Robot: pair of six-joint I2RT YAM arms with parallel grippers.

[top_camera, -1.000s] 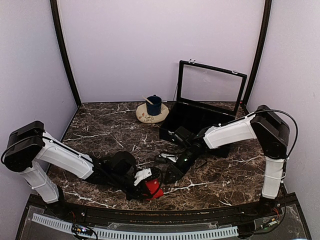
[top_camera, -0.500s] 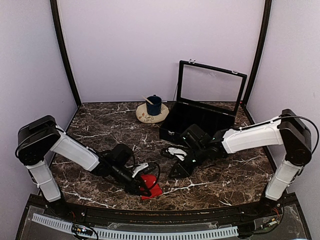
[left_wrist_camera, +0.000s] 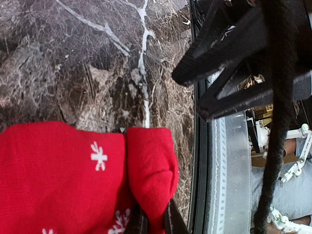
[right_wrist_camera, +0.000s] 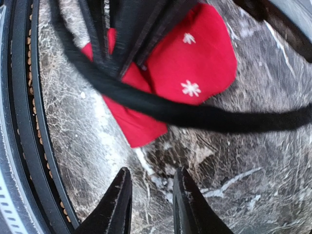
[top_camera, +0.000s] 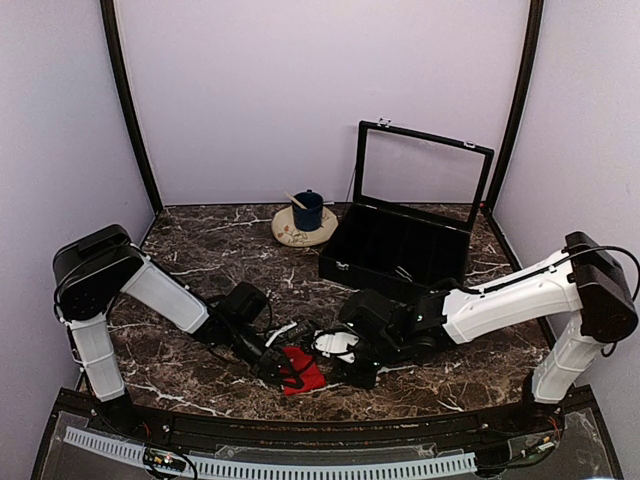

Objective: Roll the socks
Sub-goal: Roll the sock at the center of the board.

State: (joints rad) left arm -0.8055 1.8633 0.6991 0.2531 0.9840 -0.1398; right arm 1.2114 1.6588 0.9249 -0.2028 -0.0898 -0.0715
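1. The left hand (left_wrist_camera: 152, 217) is closed on a folded edge of the red sock (left_wrist_camera: 63, 180), with the fabric pinched between its fingers.
2. The red sock, dotted with white snowflakes, lies on the marble worktop (top_camera: 200, 260) near the front edge, between the two hands.
3. The right hand (right_wrist_camera: 153, 174) hangs low over bare worktop just beside the sock, its fingers parted and holding nothing.
4. A black cable (right_wrist_camera: 195, 116) crosses in front of the sock in the right wrist view.
5. Well behind stand an open black case (top_camera: 395, 245) and a blue cup (top_camera: 308, 210) on a plate (top_camera: 288, 236).
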